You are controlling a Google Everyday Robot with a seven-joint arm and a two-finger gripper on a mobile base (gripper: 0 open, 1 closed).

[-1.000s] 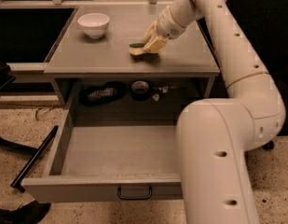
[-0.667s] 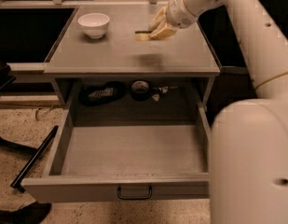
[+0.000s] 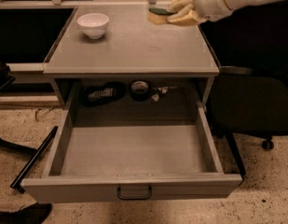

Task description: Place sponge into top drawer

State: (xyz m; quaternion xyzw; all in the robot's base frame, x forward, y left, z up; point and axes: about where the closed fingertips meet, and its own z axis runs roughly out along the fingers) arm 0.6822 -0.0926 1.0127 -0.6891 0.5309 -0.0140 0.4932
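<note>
The sponge (image 3: 158, 15), dark green on pale yellow foam, is held in my gripper (image 3: 177, 12) above the far right part of the tabletop. The gripper's pale fingers (image 3: 181, 5) are closed around it, and the white arm reaches in from the upper right. The top drawer (image 3: 134, 148) is pulled wide open below the table, grey and shallow, with a small dark handle (image 3: 134, 192) at the centre of its front panel. The inside of the drawer holds nothing.
A white bowl (image 3: 93, 24) stands on the grey tabletop (image 3: 134, 45) at the far left. Behind the drawer, a dark shelf holds a tape roll (image 3: 140, 87) and small items. A black office chair (image 3: 250, 106) stands to the right. A dark bar (image 3: 34, 158) lies on the floor, left.
My gripper has lifted the sponge off the tabletop and carried it up and to the right. The arm has swung away, so the open drawer is now in full view.
</note>
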